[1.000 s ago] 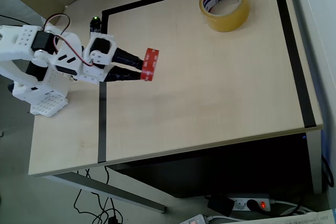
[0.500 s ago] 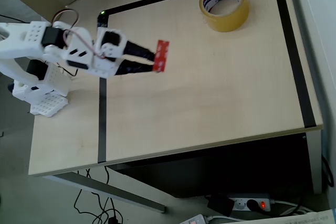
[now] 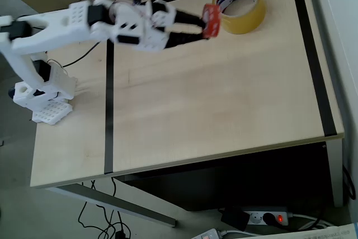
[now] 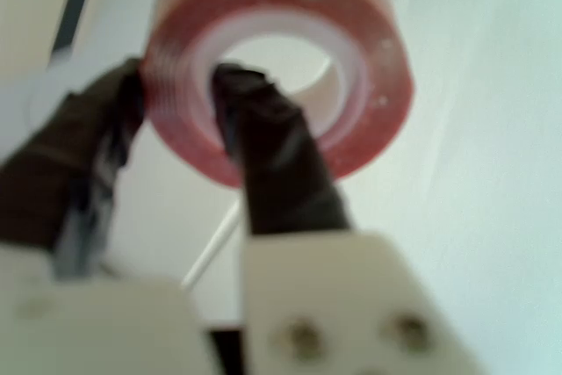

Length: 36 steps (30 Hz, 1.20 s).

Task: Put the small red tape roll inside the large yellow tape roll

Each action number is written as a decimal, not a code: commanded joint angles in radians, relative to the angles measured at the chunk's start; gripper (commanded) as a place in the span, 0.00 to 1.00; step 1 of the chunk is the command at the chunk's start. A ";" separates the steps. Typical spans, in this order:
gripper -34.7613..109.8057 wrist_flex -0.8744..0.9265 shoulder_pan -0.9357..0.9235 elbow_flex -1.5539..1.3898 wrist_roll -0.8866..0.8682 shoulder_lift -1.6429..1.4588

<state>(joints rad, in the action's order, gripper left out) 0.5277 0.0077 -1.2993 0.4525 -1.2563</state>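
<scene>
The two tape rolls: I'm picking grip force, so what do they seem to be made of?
Red roll: looks like glossy plastic tape wound on a white core, probably plastic or card; one gripper finger is through its hole. Yellow roll: translucent amber film, likely packing tape, on a white core printed in blue and red, apparently cardboard.

You are looking at: small red tape roll [image 4: 281,59], glossy translucent red film showing over a smooth white core; large yellow tape roll [image 3: 239,5], shiny amber film, printed white core; gripper [image 3: 200,26], matt black fingers [image 4: 272,164] on white plastic; table [image 3: 224,104], pale matt wood-grain, edged with black tape lines [image 3: 109,110].
</scene>
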 commanded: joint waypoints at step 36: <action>0.24 0.225 -0.084 1.266 -0.023 0.621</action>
<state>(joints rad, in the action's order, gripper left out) 0.8283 -0.0721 -0.1166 0.4541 -0.5798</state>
